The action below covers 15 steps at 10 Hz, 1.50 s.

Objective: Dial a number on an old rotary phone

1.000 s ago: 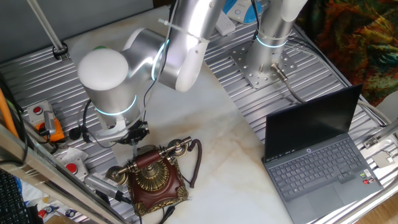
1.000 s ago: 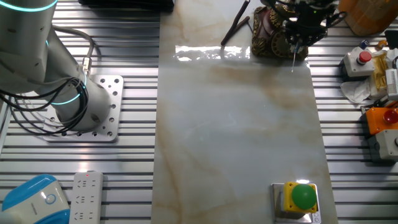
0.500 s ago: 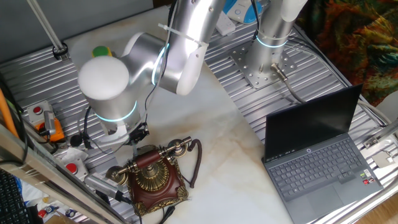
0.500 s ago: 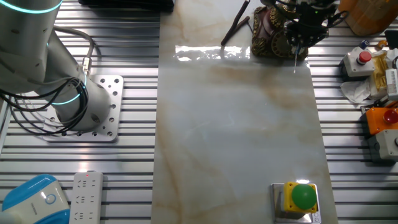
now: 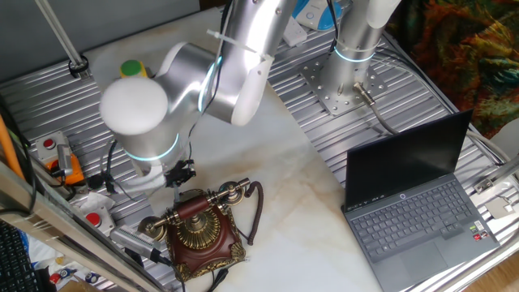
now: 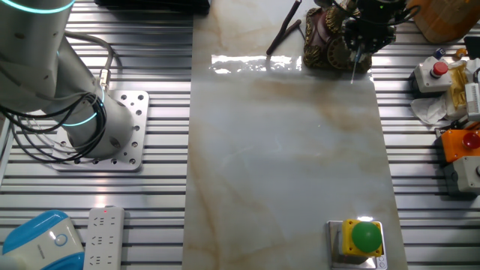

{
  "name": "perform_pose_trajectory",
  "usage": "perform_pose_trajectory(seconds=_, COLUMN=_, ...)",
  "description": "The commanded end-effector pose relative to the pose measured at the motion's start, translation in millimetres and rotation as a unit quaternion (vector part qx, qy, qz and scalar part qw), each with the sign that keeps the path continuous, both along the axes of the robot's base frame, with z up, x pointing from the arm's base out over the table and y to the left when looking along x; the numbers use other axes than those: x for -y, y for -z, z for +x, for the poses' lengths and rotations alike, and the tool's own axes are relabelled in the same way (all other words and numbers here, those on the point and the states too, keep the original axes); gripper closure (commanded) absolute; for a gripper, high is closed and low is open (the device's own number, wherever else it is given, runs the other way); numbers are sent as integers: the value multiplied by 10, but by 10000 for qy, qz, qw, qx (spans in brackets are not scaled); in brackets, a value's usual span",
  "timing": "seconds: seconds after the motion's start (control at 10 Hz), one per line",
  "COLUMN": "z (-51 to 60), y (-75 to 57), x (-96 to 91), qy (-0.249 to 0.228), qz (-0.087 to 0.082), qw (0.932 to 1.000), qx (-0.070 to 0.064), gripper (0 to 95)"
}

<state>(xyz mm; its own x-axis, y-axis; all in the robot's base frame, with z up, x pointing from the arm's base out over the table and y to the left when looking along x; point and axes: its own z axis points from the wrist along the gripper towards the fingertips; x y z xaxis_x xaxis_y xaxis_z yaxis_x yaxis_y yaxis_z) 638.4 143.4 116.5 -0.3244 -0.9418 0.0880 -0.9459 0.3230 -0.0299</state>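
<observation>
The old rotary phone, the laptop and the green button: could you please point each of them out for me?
old rotary phone (image 5: 199,233): one fixed view, on the brass dial.
laptop (image 5: 413,219): one fixed view, on the keyboard.
green button (image 6: 366,235): the other fixed view, on the green dome above its yellow base.

Both fixed views look down from opposite sides, sharing the marble table (image 5: 292,174) (image 6: 285,150).

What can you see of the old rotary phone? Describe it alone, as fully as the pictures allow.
The old rotary phone has a dark reddish-brown body with ornate brass trim and a brass dial on top. Its brass-ended handset lies across the cradle, and a dark cord loops off one side. It stands upright at the marble slab's edge, right under the end effector; contact cannot be told.
</observation>
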Motion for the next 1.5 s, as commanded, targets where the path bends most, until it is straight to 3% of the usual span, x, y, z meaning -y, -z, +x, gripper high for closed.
perform_pose_trajectory(seconds=0.1, z=-2, y=-20, x=-11, qy=244, qz=41, qw=9997, qx=-39, gripper=950)
perform_pose_trajectory(seconds=0.6, z=-8, y=-15, x=2, qy=62, qz=254, qw=9997, qx=-13, gripper=950)
perform_pose_trajectory(seconds=0.9, z=-8, y=-15, x=2, qy=-270, qz=388, qw=9988, qx=-112, gripper=950)
perform_pose_trajectory(seconds=1.0, z=-8, y=-15, x=2, qy=-291, qz=558, qw=9980, qx=-88, gripper=950)
perform_pose_trajectory(seconds=1.2, z=-8, y=-15, x=2, qy=-450, qz=499, qw=9977, qx=-90, gripper=950)
perform_pose_trajectory(seconds=1.5, z=-8, y=-15, x=2, qy=-530, qz=603, qw=9967, qx=-79, gripper=950)
